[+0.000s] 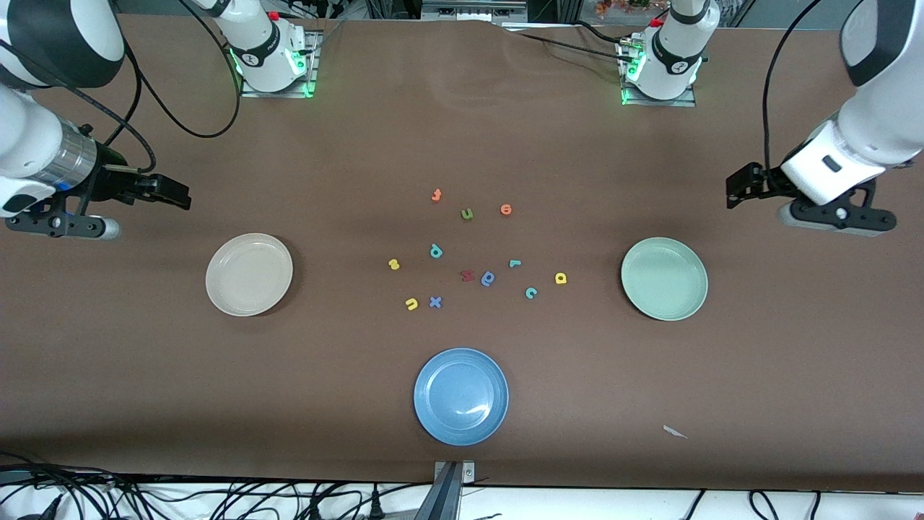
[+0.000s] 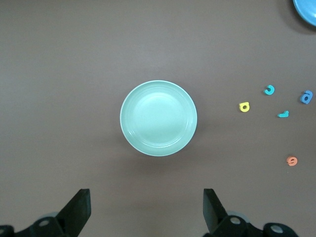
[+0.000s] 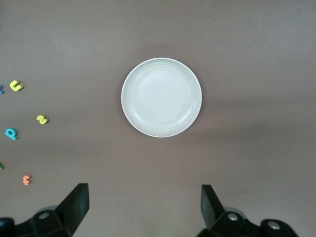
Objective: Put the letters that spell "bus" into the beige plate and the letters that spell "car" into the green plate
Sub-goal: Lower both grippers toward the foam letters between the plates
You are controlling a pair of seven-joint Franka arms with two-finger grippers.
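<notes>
Nothing sorted yet: round shallow cream-beige plate (image 1: 249,274) at the right arm's end of the brown bench (image 1: 462,144), bare; round shallow pale mint-green plate (image 1: 664,279) at the left arm's end, bare too.

All tiny foam letters loose mid-bench between the two plates. Teal b (image 1: 435,250), yellow s (image 1: 393,264) and yellow u (image 1: 411,304) toward the beige plate; teal r (image 1: 515,263), teal c (image 1: 531,292) and yellow a (image 1: 561,278) toward the green plate.

Right tool (image 1: 170,192) up over bench by the beige plate, fingers spread wide, holding nothing. Left tool (image 1: 743,185) likewise by the green plate, spread, holding nothing.

Deciding relation, as judged: yellow a nearest the left tool, lying inward from the green plate toward bench centre; yellow s nearest the right tool. Letters too small to judge a long axis.
</notes>
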